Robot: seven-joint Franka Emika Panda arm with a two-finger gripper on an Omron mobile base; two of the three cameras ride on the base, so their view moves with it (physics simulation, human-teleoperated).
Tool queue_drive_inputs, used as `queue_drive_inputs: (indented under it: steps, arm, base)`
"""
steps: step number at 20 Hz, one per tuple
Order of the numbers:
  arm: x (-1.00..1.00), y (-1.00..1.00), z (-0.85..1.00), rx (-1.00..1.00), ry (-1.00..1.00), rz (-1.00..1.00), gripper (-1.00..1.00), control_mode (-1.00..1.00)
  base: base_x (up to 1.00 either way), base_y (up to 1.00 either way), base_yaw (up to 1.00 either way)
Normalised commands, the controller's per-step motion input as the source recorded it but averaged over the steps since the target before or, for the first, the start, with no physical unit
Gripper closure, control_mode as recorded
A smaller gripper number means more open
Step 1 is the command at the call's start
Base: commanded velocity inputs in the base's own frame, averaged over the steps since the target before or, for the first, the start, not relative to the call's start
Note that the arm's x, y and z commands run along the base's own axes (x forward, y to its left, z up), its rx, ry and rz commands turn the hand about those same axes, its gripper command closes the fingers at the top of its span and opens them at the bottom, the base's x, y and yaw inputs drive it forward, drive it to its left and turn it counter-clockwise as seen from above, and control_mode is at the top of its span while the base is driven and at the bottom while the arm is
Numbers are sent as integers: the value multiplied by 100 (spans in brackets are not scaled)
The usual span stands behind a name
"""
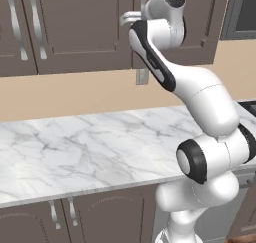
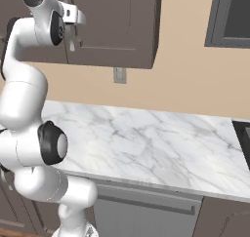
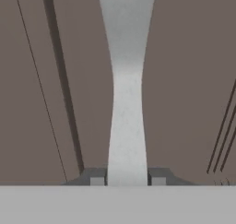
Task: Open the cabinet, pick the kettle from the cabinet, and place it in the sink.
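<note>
Cabinet (image 2: 114, 26), dark brown w/ raised panel, hanging shut above white marble desk (image 1: 75, 147); tan wall (image 2: 185, 80) behind. Pincer (image 3: 127, 180) gripping its wavy silver handle (image 3: 125, 89), fingertips (image 3: 97, 180) pressing both sides.

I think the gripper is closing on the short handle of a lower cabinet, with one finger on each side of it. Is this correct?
Not quite. The gripper is at the long wavy silver handle of the upper wall cabinet, not a lower one. The hand view shows one finger on each side of it.
</note>
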Motion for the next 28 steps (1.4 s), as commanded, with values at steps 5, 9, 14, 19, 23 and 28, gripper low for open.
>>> queue_drive_inputs:
  steps: [5,9,14,19,23,28]
  arm:
    - [2,40,-29,1,0,0,100,-100]
    - [0,28,-23,5,0,0,100,-100]
    - [-9,21,-18,9,0,0,100,-100]
    - [-32,14,-10,10,0,3,100,-100]
    - [-41,11,-5,9,0,6,100,-100]
    - [-46,7,-1,8,0,6,100,-100]
  base:
    - [0,0,0]
    - [0,0,0]
    - [0,0,0]
    - [0,0,0]
    - [0,0,0]
    - [0,0,0]
